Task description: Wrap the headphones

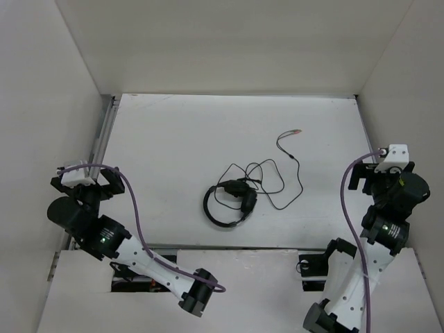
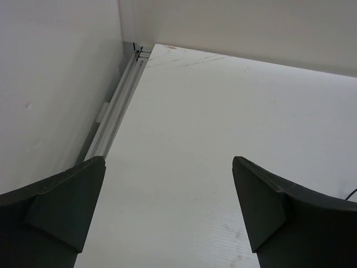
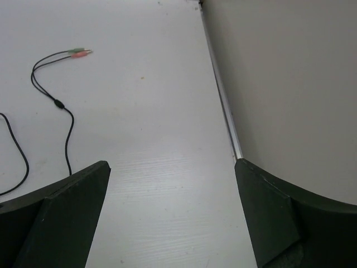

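From above, we saw the headphones [image 1: 230,205] lying mid-way across the tabletop [image 1: 173,132] between both arms, their cable [image 1: 300,177] trailing far-right to the plug [image 1: 297,132], nearer the right hand [image 1: 383,173]. The left hand [image 1: 84,182], through its wrist camera, gaped empty over bare white surface. The right wrist view showed that hand released too, cable lying ahead-left.

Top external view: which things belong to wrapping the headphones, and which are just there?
Part of the job:
headphones
their thin black cable
its pink and green plugs
left gripper, open
right gripper, open

Just there:
purple robot cables
metal rail along the left wall
table
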### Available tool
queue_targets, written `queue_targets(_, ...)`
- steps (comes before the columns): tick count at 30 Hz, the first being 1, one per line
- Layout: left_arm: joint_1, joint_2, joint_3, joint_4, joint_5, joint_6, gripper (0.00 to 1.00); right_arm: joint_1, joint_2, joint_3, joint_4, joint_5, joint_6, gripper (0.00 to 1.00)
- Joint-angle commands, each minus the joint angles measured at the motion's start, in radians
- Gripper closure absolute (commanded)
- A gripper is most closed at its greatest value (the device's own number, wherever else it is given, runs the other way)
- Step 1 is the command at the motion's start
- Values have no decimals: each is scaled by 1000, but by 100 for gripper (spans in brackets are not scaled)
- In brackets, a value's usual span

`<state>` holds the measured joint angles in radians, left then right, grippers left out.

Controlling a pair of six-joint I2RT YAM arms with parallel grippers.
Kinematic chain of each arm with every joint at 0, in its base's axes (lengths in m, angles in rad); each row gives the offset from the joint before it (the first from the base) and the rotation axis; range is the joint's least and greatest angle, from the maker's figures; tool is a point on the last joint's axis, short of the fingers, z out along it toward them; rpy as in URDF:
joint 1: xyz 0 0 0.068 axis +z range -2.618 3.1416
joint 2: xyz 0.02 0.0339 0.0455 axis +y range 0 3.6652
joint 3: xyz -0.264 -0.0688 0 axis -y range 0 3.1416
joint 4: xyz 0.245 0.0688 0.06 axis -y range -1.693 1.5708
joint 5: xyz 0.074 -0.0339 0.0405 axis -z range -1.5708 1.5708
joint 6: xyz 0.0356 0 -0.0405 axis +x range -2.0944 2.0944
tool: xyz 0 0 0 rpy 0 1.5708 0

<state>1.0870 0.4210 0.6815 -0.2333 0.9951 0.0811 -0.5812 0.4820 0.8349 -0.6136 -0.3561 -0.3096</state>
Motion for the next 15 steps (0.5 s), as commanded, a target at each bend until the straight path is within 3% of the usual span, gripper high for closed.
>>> queue_targets(1, -11, -13, 50, 6, 17, -17, 0, 25, -42, 1, 23, -27, 32, 0)
queue_targets(6, -17, -33, 47, 3, 37, -53, 0, 51, -123, -55, 115, 43, 35, 0)
queue_targets(11, -61, -28, 50, 3, 69, -110, 0, 57, -51, -92, 210, 198, 64, 0)
queue_targets(15, -181, 7, 70, -27, 190, -236, 0, 112, -55, -128, 334, 108, 130, 0)
